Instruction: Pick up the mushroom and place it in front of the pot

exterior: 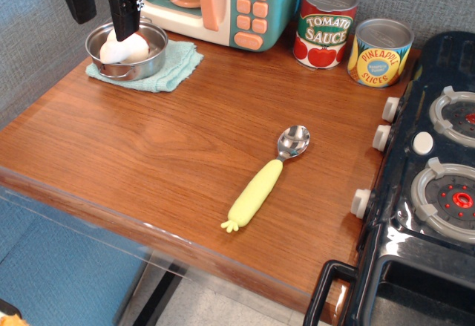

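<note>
Taking the pot as landmark: nearest the camera and well apart from it, a spoon (pixel 266 180) lay on the wooden desk (pixel 148 148), its yellow-green handle toward the near edge and its shiny bowl pointing back and to the right. To the right of that, a dark toy stove (pixel 430 192) with white knobs butted against the desk's edge.

Farther back at the left stood the pot (pixel 128 53), a shallow steel one resting on a pale green cloth (pixel 174 66). Inside the pot lay the mushroom (pixel 125 47), off-white, filling much of the bowl; which way its cap and stem ran could not be made out, since only rounded white surfaces showed. The black pincer (pixel 100 10) hung directly above the pot, its two fingers spread apart, the right-hand finger (pixel 125 15) reaching down to the top of the mushroom, the other beyond the pot's left rim. Whether it touched the mushroom could not be told.

Behind the pot sat a teal toy microwave (pixel 230 3). Far to the right of the pot stood a tomato sauce can (pixel 324 26) and, just beside it, a pineapple slices can (pixel 379 53).
</note>
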`<action>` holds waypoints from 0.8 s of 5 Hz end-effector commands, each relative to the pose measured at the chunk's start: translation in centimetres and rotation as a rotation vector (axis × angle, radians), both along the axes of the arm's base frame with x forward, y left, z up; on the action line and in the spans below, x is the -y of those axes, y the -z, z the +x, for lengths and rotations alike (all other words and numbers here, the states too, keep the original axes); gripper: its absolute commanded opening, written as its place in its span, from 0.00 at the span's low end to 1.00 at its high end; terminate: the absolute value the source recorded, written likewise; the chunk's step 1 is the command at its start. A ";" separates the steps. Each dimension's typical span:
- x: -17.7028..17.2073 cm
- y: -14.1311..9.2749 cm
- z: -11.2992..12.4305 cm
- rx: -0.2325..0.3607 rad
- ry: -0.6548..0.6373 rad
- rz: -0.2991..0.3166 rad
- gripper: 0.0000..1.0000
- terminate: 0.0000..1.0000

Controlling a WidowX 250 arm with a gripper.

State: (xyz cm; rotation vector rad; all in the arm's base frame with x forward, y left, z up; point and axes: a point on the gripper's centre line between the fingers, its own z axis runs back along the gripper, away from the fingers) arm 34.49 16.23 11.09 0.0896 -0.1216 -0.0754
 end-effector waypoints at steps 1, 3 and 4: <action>0.0 0.0 0.0 0.000 0.000 0.000 1.00 0.00; -1.0 0.3 3.6 0.026 -0.097 0.015 1.00 0.00; -1.7 0.3 6.0 0.047 -0.128 0.026 1.00 0.00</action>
